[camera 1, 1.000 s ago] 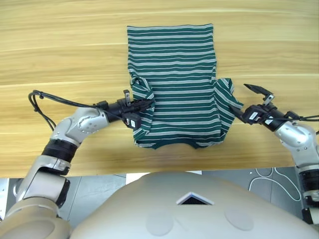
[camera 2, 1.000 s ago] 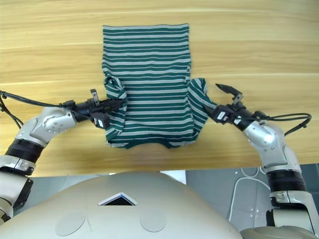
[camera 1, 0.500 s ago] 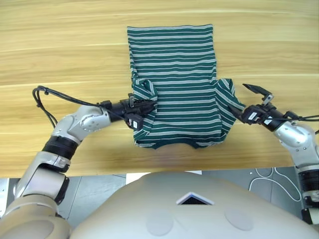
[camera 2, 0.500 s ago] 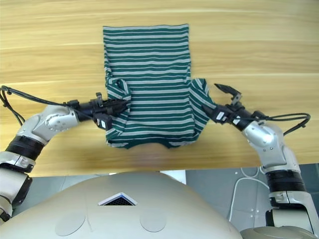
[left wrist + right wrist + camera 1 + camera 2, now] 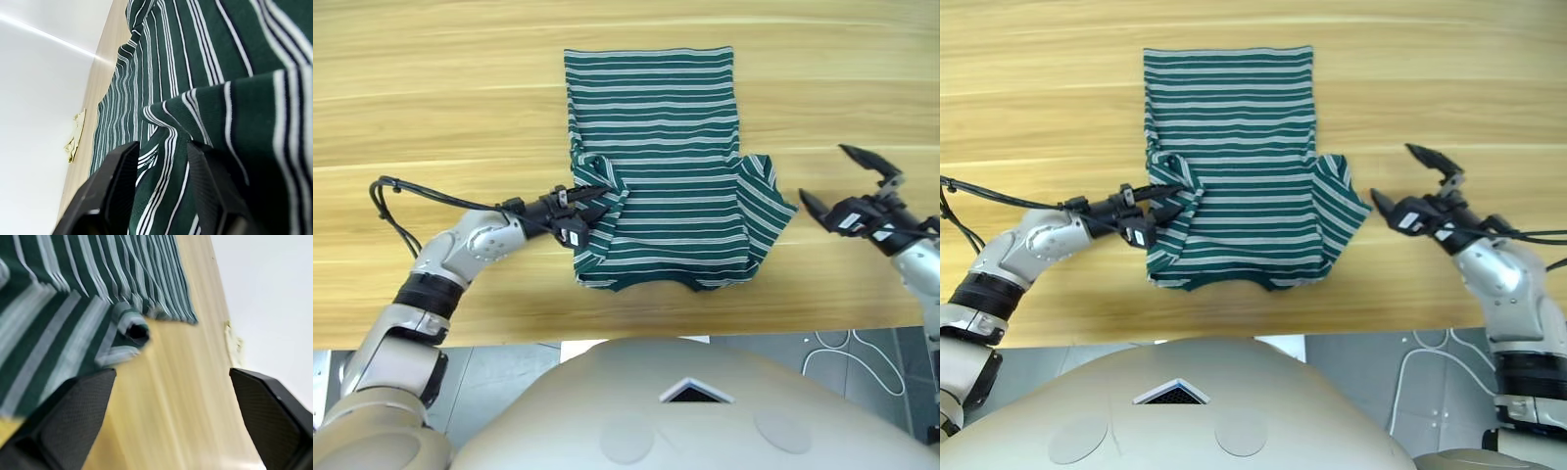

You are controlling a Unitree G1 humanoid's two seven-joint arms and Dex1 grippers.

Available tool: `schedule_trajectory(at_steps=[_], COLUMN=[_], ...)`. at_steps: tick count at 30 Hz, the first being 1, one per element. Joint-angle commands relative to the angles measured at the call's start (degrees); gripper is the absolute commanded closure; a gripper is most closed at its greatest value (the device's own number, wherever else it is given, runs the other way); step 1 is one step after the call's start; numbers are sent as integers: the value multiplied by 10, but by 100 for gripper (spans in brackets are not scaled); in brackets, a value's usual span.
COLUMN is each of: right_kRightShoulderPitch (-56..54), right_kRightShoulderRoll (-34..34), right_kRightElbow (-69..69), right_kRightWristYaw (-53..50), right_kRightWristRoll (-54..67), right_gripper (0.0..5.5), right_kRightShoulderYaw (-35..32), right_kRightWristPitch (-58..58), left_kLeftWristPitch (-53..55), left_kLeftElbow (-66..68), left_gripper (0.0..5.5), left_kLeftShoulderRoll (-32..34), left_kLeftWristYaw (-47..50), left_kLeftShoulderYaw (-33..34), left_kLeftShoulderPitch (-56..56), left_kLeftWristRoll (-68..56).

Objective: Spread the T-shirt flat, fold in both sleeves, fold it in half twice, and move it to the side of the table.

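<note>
With the right arm point(image 5: 915, 262) pulling away, the left end effector point(image 5: 597, 199) is pinching the left sleeve point(image 5: 597, 174) of the limp, light T-shirt point(image 5: 666, 137) lying beside it, while the right end effector point(image 5: 824, 174) is hanging spread, clear of the right sleeve point(image 5: 766, 191), whose hem looks the likeliest hold.

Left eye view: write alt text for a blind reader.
A green striped T-shirt lies on a wooden table, the left hand pinching its left sleeve. The right hand hangs open beside the right sleeve, not touching it.
</note>
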Motion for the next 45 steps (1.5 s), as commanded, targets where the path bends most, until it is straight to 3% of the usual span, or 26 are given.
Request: schedule_trajectory(at_steps=[1, 6, 17, 31, 40, 45], right_kRightShoulderPitch=[53, 59, 41, 19, -12, -17], right_kRightShoulderRoll=[-31, -23, -26, -23, -15, -13], right_kRightElbow=[0, -2, -11, 11, 48, 54], right_kRightWristYaw=[15, 41, 47, 42, 31, 30], right_kRightWristRoll=[-74, -83, -60, -46, -51, -51], right_gripper=[123, 123, 123, 357, 541, 547], right_kRightShoulderYaw=[10, 73, 123, 151, 170, 180], right_kRightWristPitch=[43, 33, 5, -2, -8, -10], left_kLeftWristPitch=[-5, -3, -3, -9, -15, -18], left_kLeftElbow=[1, 3, 6, 4, -4, -4], left_gripper=[370, 370, 370, 366, 366, 366], left_kLeftShoulderRoll=[-1, -6, -12, -14, -5, -10], left_kLeftWristYaw=[6, 20, 39, 52, 54, 47], left_kLeftShoulderYaw=[1, 4, 5, 5, 20, 18], left_kLeftShoulderPitch=[3, 3, -2, -2, 10, 9], left_kLeftWristRoll=[6, 17, 30, 38, 25, 26])
